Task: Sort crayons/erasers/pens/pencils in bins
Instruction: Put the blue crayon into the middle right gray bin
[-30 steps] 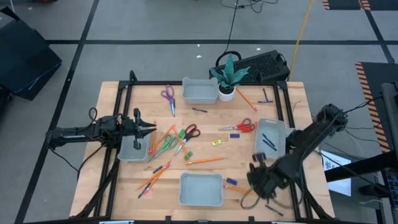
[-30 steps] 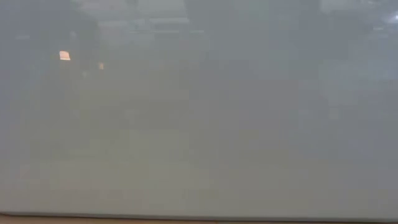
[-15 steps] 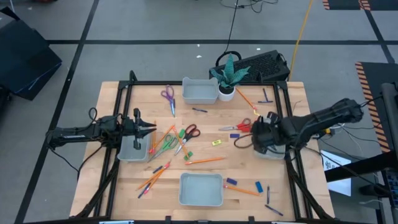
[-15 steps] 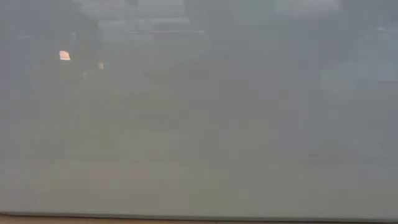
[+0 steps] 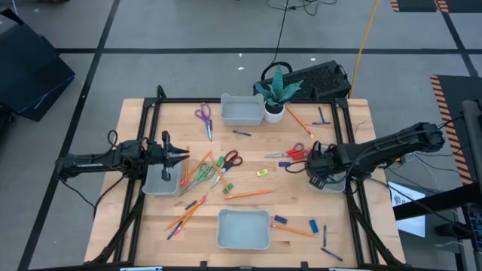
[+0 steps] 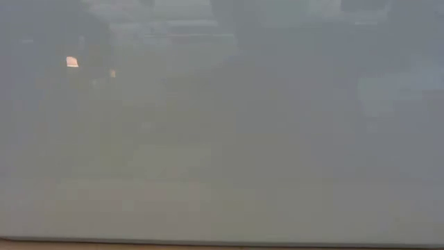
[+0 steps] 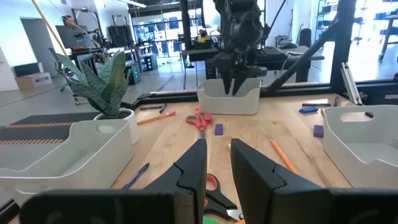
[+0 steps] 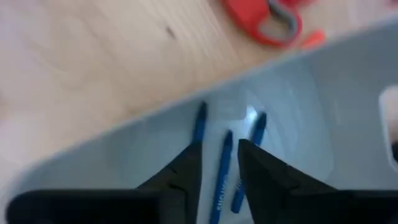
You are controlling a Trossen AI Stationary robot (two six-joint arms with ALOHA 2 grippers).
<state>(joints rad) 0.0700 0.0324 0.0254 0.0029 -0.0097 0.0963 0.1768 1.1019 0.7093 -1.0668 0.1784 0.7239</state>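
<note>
My right gripper [image 5: 315, 170] hangs open over the right bin [image 5: 331, 150]. In the right wrist view its fingers [image 8: 219, 163] stand on either side of a blue pen [image 8: 222, 155] lying on the bin floor. Two more pens [image 8: 199, 121] [image 8: 256, 127] lie beside it. My left gripper [image 5: 182, 154] waits open and holds nothing, above the left bin [image 5: 160, 182]. Orange pencils [image 5: 188, 211] [image 5: 248, 194], a yellow eraser [image 5: 262, 172], a blue eraser [image 5: 312, 224] and loose pens [image 5: 241, 133] [image 5: 324, 235] lie on the wooden table. The low view shows only grey haze.
A far bin [image 5: 241, 111] and a near bin [image 5: 243, 229] stand on the table. A potted plant [image 5: 275, 111] stands beside the far bin. Purple scissors [image 5: 205, 117], red scissors [image 5: 292, 153], a green pair and a black-and-red pair [image 5: 226, 160] lie among the sticks. A black frame rims the table.
My right gripper has swung from the table's near right corner toward the far edge, to the right bin, and has turned to point toward the table's left. In the last half second it has kept moving.
</note>
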